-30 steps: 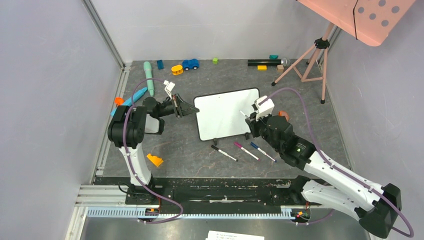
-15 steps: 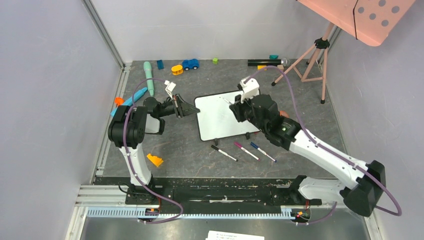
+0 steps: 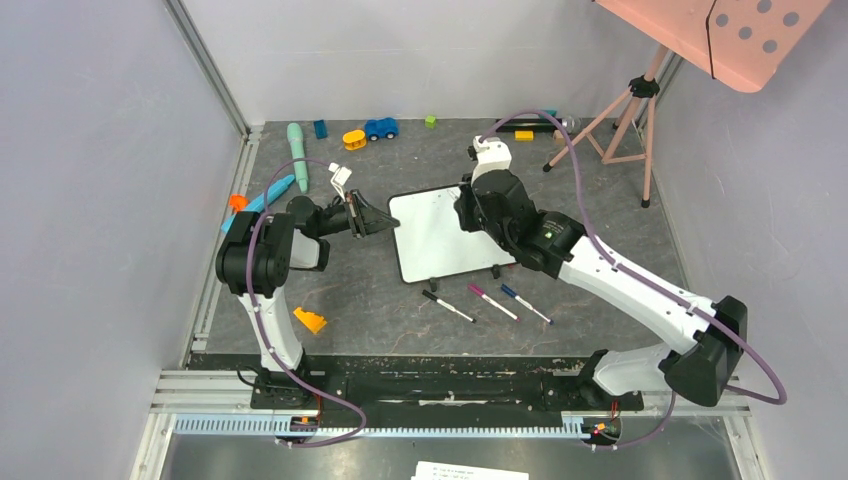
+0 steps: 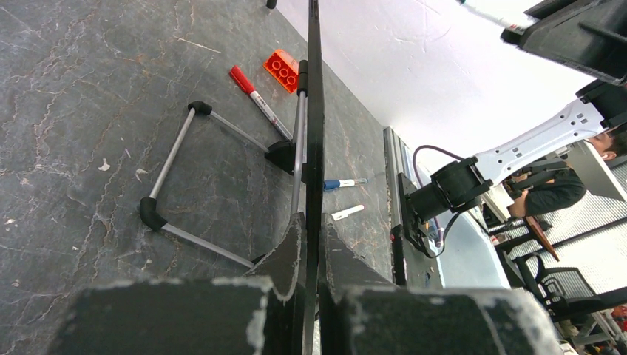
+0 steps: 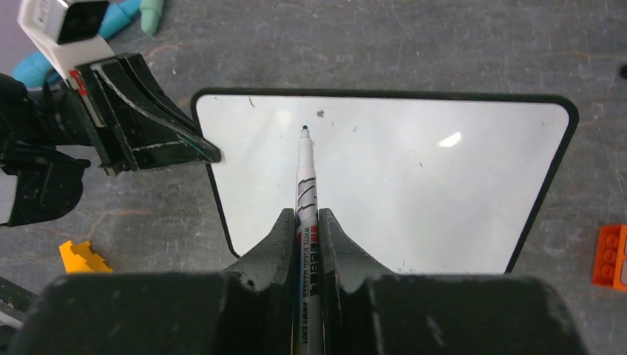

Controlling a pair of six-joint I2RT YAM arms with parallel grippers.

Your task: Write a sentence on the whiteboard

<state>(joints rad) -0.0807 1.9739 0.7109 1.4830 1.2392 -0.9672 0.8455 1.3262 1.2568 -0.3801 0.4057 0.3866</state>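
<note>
Top external view: the whiteboard [image 3: 440, 240] sits mid-table [image 3: 380, 300] between the two arms, propped on little black feet [image 3: 430, 280] at its near edge. The left gripper [image 3: 383, 217] is clamped on the board's left edge. From the left wrist, the thin black frame shows edge-on, pinched between both fingers [image 4: 288, 251], with a wire stand [image 4: 177, 148] beneath. The right gripper [image 5: 303, 216] is closed around a marker [image 5: 304, 174], which points at the board's far left part, near the left gripper. Whether its tip touches the surface is hard to tell. The board's face is plain glossy white with a few tiny specks and a patch of glare, and it has rounded corners and a black rim. Three loose pens [image 3: 493, 301] lie on the table just beside its near edge, and an orange brick [image 3: 309, 320] lies near the left arm's base.
</note>
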